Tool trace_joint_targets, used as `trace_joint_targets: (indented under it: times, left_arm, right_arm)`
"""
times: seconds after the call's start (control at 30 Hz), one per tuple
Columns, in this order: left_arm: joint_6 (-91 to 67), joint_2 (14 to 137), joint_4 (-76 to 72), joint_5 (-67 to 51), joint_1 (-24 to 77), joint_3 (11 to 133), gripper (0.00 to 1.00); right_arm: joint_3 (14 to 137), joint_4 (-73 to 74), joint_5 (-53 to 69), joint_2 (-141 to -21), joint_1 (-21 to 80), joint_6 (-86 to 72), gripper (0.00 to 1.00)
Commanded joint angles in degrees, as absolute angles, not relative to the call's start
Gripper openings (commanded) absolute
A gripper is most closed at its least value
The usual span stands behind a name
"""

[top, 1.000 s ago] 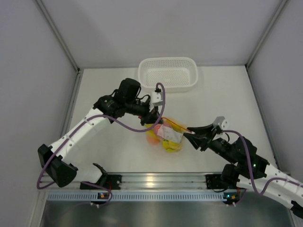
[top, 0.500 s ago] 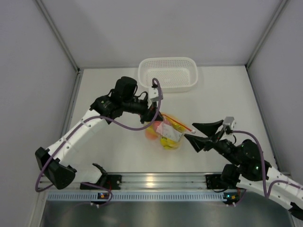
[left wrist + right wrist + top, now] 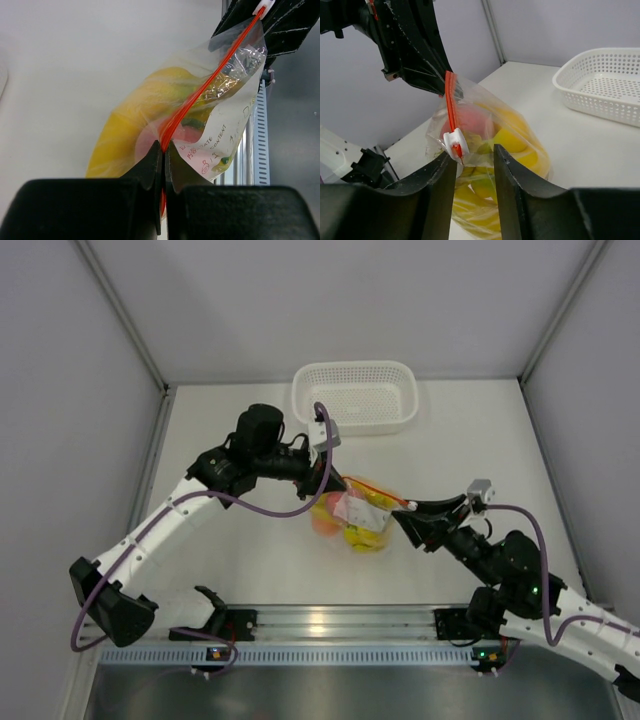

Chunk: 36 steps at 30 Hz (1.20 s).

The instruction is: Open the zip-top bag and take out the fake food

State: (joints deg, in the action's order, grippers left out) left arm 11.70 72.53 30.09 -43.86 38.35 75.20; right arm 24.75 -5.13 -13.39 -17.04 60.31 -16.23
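Holding the small clear crinkly zip-top bag (image 3: 360, 515) near mid-tabletop (image 3: 480, 450), strung between both arms, with the white perforated plastic basket (image 3: 355, 395) at its 12 o'clock.

- Left end effector (image 3: 163, 150): clenched on one end of the orange-red zip strip (image 3: 210, 75). The strip comes straight out from between its fingers.
- Right end effector (image 3: 474, 155): jaws part-way apart around the white slider tab (image 3: 456, 142) at the far end of the strip. The tab sits against one finger. I cannot tell whether it is actually pinched.
- Strip's long axis, top view: roughly 9 to 3 o'clock, taut, left arm at the 9 end and right arm at the 3 end. My reading is that the opening pull has to run the tab along this line towards 9 o'clock, so the right arm is the one placed for it.
- Fake food is inside the bag: yellow plastic banana bunch (image 3: 125, 130) and a small pink toy peach (image 3: 470, 122).

Hard to make out: the orange fruit, blurred behind crinkled plastic and a printed label. I cannot tell whether the bag's underside touches the tabletop, or how much of the zip is already parted.
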Motion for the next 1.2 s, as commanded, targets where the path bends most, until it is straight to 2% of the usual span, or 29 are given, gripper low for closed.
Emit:
trace_joint_targets:
  times: [0.0,0.13,0.17,0.2,0.27,0.37,0.43,0.6,0.9,1.03,1.07,1.17]
  left_arm:
    - [10.2,71.5,23.6,-45.4,38.2,75.2,0.0]
    - [9.8,71.2,22.8,-45.4,38.2,74.5,0.0]
    - [9.7,71.1,22.6,-45.3,38.2,74.3,0.0]
    - [9.7,71.1,22.5,-45.3,38.2,74.1,0.0]
    - [9.7,71.2,22.5,-45.4,38.2,73.8,0.0]
    - [9.7,71.3,22.5,-45.6,38.1,73.6,0.0]
    - [9.8,71.3,22.5,-46.4,38.1,73.4,0.0]
    - [10.3,71.5,22.5,-47.3,38.1,72.5,0.0]
    - [15.7,71.3,22.5,-48.0,37.3,67.7,0.0]
    - [17.0,72.3,22.5,-51.8,36.7,67.1,0.23]
    - [17.0,72.9,22.5,-53.9,36.7,67.1,0.32]
    - [16.8,73.7,22.5,-55.7,36.7,68.0,0.47]
  right_arm:
    - [27.7,-9.3,-14.4,-18.2,60.6,-13.6,0.35]
    - [28.5,-9.5,-12.5,-18.9,60.7,-11.3,0.32]
    - [28.9,-9.3,-11.9,-19.0,60.6,-10.8,0.33]
    - [29.1,-9.1,-11.3,-19.2,60.6,-10.2,0.4]
    - [29.9,-8.4,-10.5,-19.2,60.6,-8.7,0.43]
    - [30.6,-8.0,-9.8,-18.9,60.6,-6.2,0.29]
    - [31.3,-7.0,-9.3,-19.2,60.6,-4.6,0.27]
    - [33.7,-4.8,-7.8,-21.1,60.6,-0.6,0.0]
    - [40.8,9.7,-2.6,-30.0,60.6,8.3,0.0]
    - [40.4,11.2,-0.5,-33.2,60.6,8.9,0.0]
    - [40.3,11.8,-0.3,-34.3,60.6,8.9,0.0]
    - [39.9,11.3,1.2,-35.3,60.6,9.1,0.0]
